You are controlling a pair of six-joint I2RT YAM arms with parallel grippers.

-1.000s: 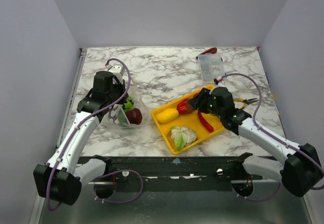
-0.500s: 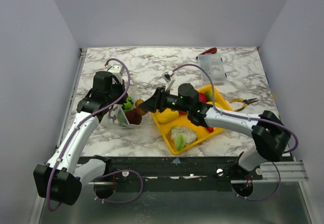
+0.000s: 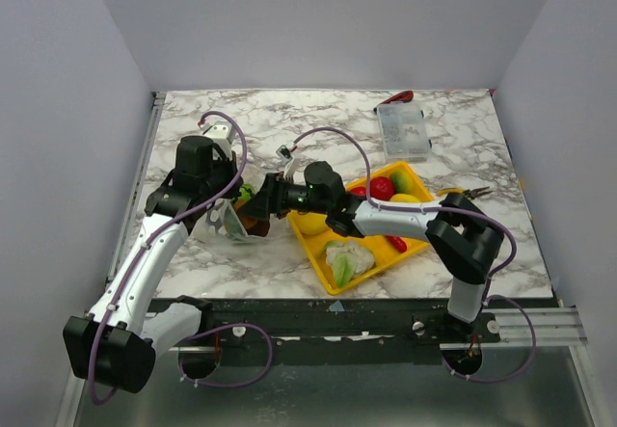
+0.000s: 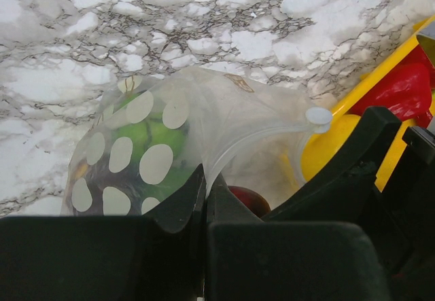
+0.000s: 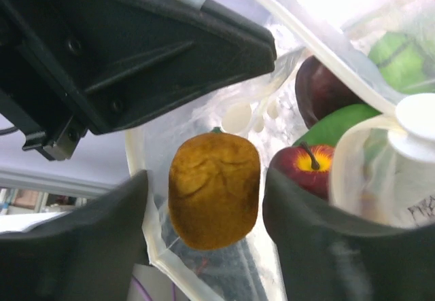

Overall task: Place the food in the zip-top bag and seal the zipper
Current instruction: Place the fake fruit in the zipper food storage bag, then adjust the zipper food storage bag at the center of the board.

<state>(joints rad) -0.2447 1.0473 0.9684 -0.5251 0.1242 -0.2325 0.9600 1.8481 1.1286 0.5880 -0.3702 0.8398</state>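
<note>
**Thin, floppy transparent zip-top bag** [image 4: 146, 145] printed with pale dots. It lies on the grey-veined marble surface [image 3: 318, 128], just left of the yellow rectangular plastic tray [image 3: 310, 256]. Its mouth gapes rightward toward the tray. The clear zipper [image 4: 258, 138] strip arches over the opening, unsealed.

Left pincer [image 4: 205, 189]: pressed together on the bag's rim.

Right pincer [image 5: 204, 179]: spread at the mouth. A wrinkled, ovoid yellow-orange piece [image 5: 214, 189] sits between its fingers, apparently touched by neither. Its long axis runs along them, stem end toward their tips.

Inside the bag: a glossy red apple [image 5: 302, 165], a dark purple piece [image 5: 319, 87] and green pieces [image 5: 397, 49].
</note>
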